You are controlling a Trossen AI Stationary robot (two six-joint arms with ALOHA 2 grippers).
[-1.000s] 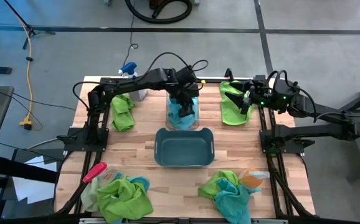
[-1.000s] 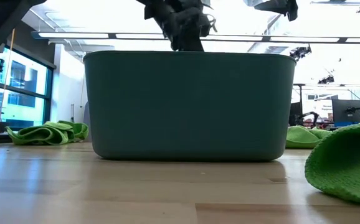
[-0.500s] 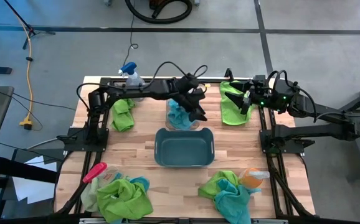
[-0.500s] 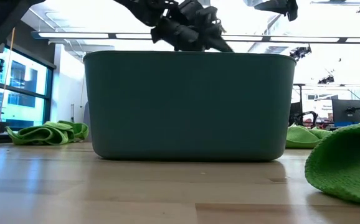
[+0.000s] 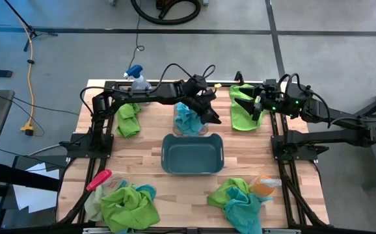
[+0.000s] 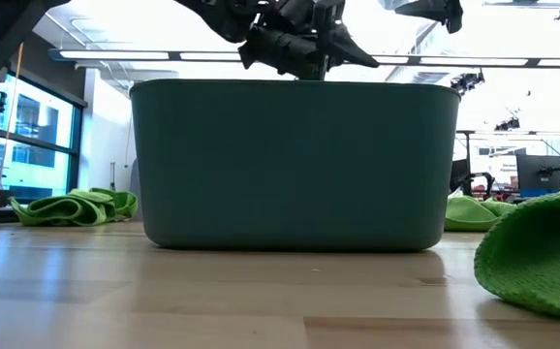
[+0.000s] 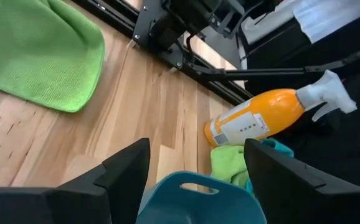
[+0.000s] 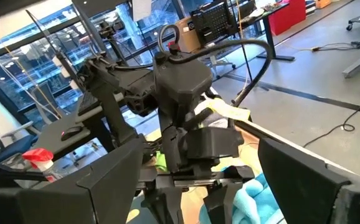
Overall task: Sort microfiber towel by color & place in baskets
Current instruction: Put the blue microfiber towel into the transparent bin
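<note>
Turquoise microfiber towels (image 5: 188,117) lie inside the clear basket (image 5: 190,130) at the table's middle. In front of it stands the dark teal basket (image 5: 192,154). My left gripper (image 5: 212,118) hovers open and empty above the clear basket's right edge, slanting down toward the table's near right; the left wrist view shows its fingers (image 7: 127,177) over the teal basket's rim (image 7: 195,196). My right gripper (image 5: 254,105) waits open above a lime green towel (image 5: 242,110) that lies spread at the far right.
A green towel (image 5: 127,117) lies at the far left. Mixed green and turquoise piles sit near left (image 5: 128,205) and near right (image 5: 240,198). An orange spray bottle (image 7: 261,121) lies at the right, a pink-topped spray bottle at the left, and a blue-trigger bottle (image 5: 136,78) at the far edge.
My left gripper, which stood pointing down into the clear basket, has swung toward the table's right, tipped up to a shallow slant and rolled. It has stayed open and empty. The turquoise towels remain in the clear basket.
</note>
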